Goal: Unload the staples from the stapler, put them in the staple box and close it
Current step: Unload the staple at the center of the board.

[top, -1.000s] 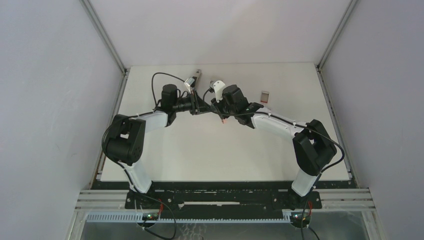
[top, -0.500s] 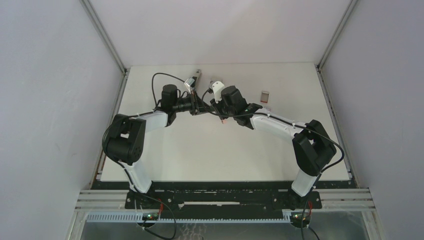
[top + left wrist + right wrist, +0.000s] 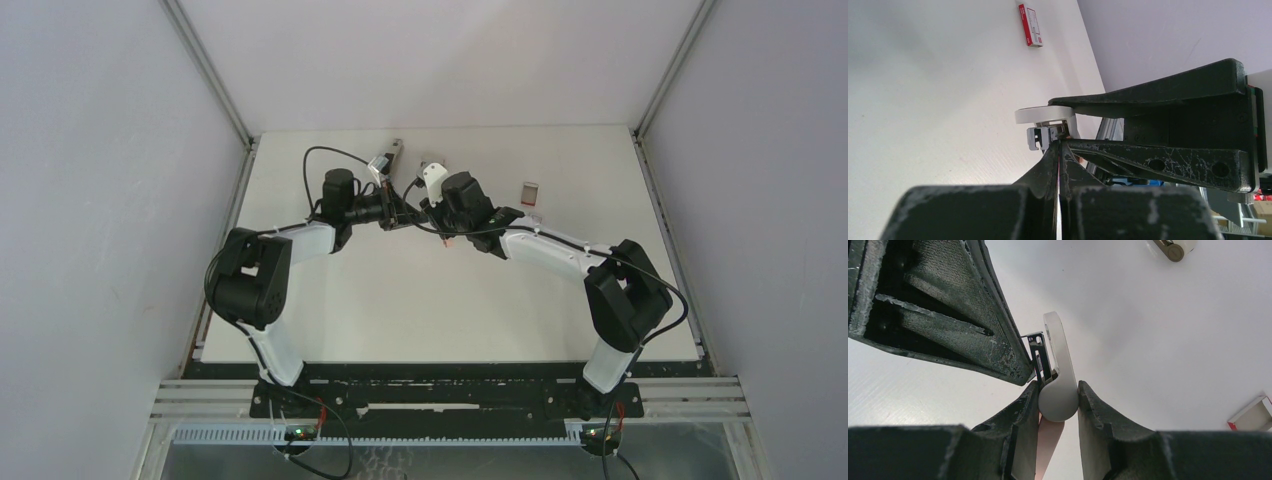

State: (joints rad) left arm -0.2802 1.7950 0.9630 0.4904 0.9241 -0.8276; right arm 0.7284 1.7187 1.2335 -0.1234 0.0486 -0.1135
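- Table [image 3: 400, 310]: I count one, white.
- Arms: two, the left arm [image 3: 300, 240] and the right arm [image 3: 550, 250], meeting at the far middle of the table.
- Grippers: two. The left gripper [image 3: 1060, 147] is fully closed, its tips at the stapler's metal magazine; I cannot tell whether it pinches anything. The right gripper [image 3: 1058, 390] is clamped on the stapler's rounded end.
- Stapler [image 3: 394, 152]: one, pale with a metal magazine, held open above the table in the right gripper.
- Box [image 3: 531, 191]: one that I can count surely, red and white, right of the grippers.
- Staples: too small for me to make out.
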